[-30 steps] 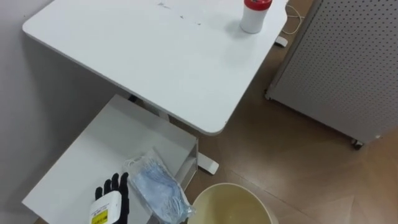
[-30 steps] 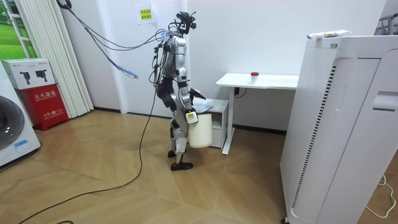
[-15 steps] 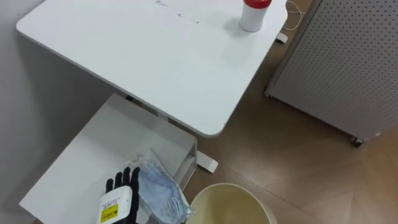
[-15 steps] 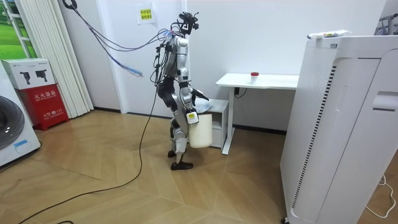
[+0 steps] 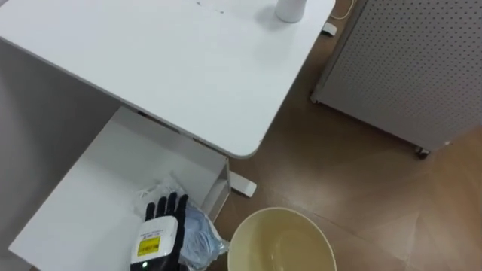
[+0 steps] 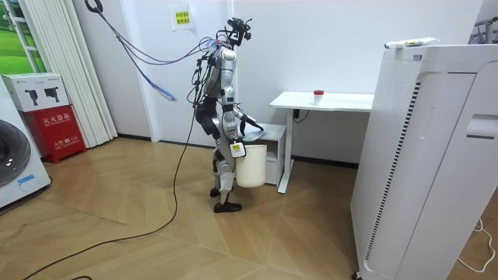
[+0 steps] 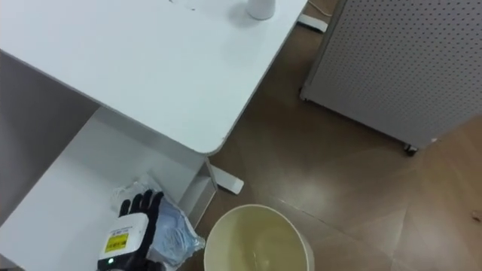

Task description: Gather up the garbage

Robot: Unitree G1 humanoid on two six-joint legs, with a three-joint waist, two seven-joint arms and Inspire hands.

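- Standing beside the low white surface [image 5: 83, 203], the robot lays its left hand [image 5: 160, 238], fingers straight, on the crumpled bluish plastic bag [image 5: 200, 232].
- A round cream plastic bin [image 5: 282, 211] is just beside it.

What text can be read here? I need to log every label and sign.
Yellow label on the left hand: print too small to read.
Paper notice: too small to read.
Red box and white box: markings too blurred to read.
No legible text anywhere.
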